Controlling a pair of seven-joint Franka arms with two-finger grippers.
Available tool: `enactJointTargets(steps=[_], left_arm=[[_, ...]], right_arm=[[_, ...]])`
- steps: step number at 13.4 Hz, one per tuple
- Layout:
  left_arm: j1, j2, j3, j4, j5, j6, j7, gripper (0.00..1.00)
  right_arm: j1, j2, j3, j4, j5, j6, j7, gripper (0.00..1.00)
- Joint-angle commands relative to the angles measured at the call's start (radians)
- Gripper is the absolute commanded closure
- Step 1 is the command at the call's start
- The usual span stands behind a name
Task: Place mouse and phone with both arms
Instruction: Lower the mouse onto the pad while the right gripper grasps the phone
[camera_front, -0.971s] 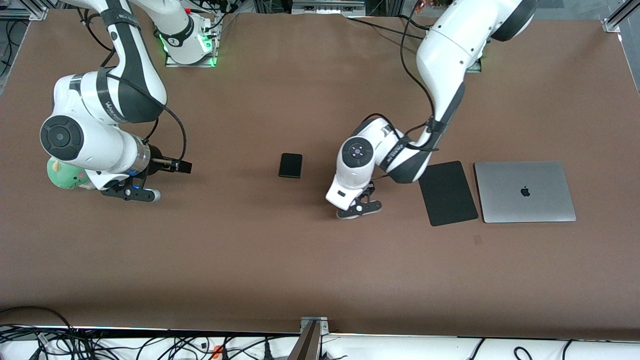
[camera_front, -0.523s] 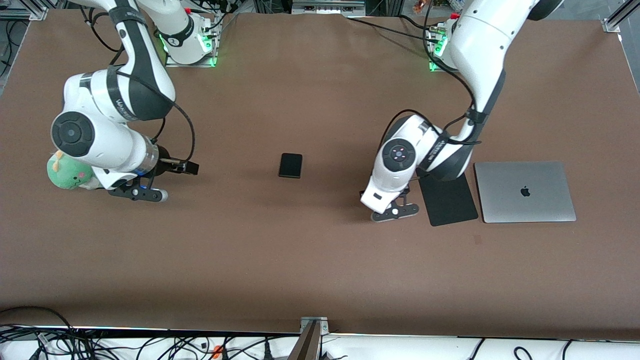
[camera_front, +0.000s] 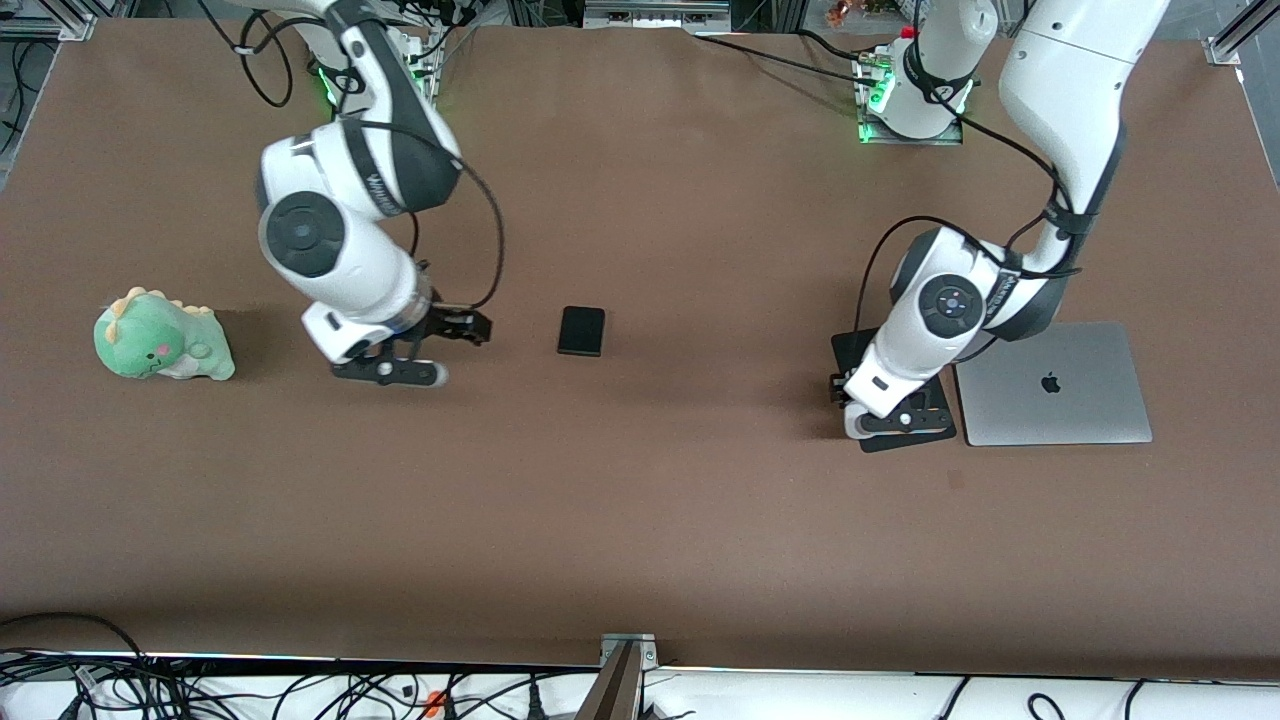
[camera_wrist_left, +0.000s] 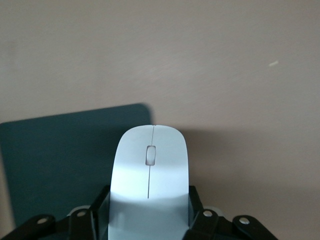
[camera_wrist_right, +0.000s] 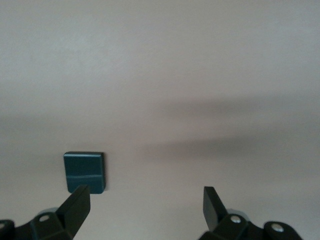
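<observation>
Holding the slick, light mouse (camera_wrist_left: 150, 172) by its sides in our left gripper (camera_front: 893, 420) above the pad (camera_wrist_left: 65, 160); right gripper (camera_front: 400, 370), fingers spread and empty, sits at the phone's (camera_front: 581, 331) 9 o'clock, so we'd pinch that rigid slab's long edges.

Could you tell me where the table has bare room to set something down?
The broad brown strip of table nearest the front camera is bare, as is the stretch between the phone and the mouse pad. It is crowded where the left pincer holds the mouse over the pad beside the laptop.
</observation>
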Motion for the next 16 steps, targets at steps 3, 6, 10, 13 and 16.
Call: enactJointTargets(steps=[3, 6, 10, 13, 16], left_arm=[[0.068, -0.097, -0.021, -0.128, 0.023, 0.014, 0.042, 0.41], [0.119, -0.079, -0.021, -0.122, 0.023, 0.029, 0.106, 0.4], [0.119, -0.054, -0.021, -0.117, 0.023, 0.061, 0.103, 0.34], [0.117, -0.046, -0.021, -0.114, 0.023, 0.061, 0.096, 0.24], [0.119, -0.037, -0.021, -0.107, 0.023, 0.061, 0.093, 0.0]], right_arm=[[0.108, 0.076, -0.009, -0.021, 0.015, 0.093, 0.007, 0.0], [0.157, 0.096, -0.009, -0.119, 0.013, 0.264, 0.078, 0.0], [0.238, 0.185, -0.009, -0.129, 0.012, 0.394, 0.206, 0.0], [0.268, 0.237, -0.01, -0.129, 0.012, 0.444, 0.229, 0.0], [0.28, 0.272, -0.01, -0.129, 0.012, 0.492, 0.24, 0.0]])
